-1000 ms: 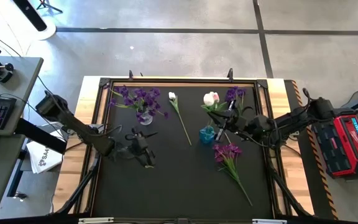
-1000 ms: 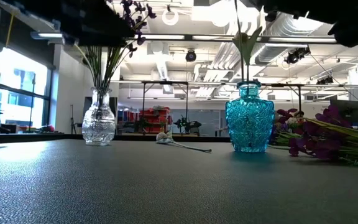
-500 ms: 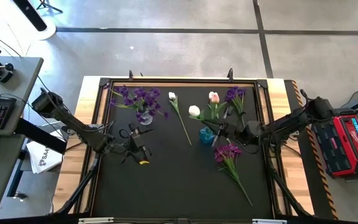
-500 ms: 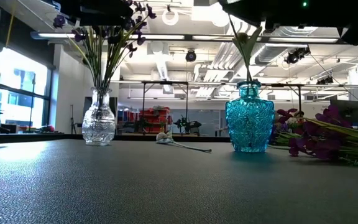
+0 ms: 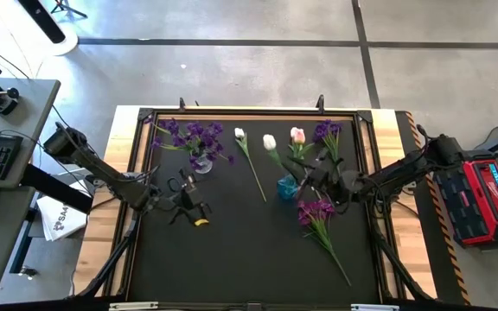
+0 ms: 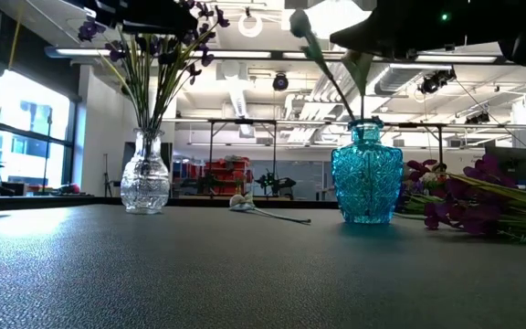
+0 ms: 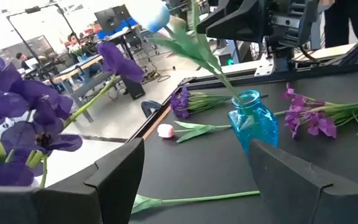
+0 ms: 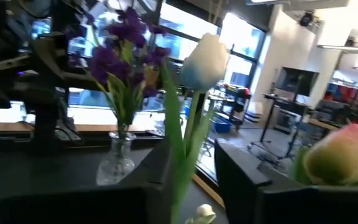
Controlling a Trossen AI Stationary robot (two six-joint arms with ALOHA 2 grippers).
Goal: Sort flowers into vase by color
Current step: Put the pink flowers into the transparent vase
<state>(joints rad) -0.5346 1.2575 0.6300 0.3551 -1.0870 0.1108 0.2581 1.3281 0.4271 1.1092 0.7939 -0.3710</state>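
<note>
A blue vase holds one white tulip, which leans toward the table's left. My right gripper is open just right of the vase, a finger on either side of the tulip's stem. A clear vase at the far left holds purple flowers. My left gripper hangs open on the near side of the clear vase, with nothing between its fingers. My right gripper has the white tulip's stem between its parted fingers, well above the vase mouth. The stem runs close beside one finger; I cannot tell whether they touch. The fingers come in about level from the table's right, across the stem.
A white tulip lies on the mat between the vases. A pink tulip and a purple sprig lie near the far edge. Another purple sprig lies near-right of the blue vase.
My right gripper has come down and toward the table's left, next to the blue vase. The white tulip, upright in the vase a second ago, has tipped toward the table's left with its stem foot staying in the vase. My left gripper has risen a little.
</note>
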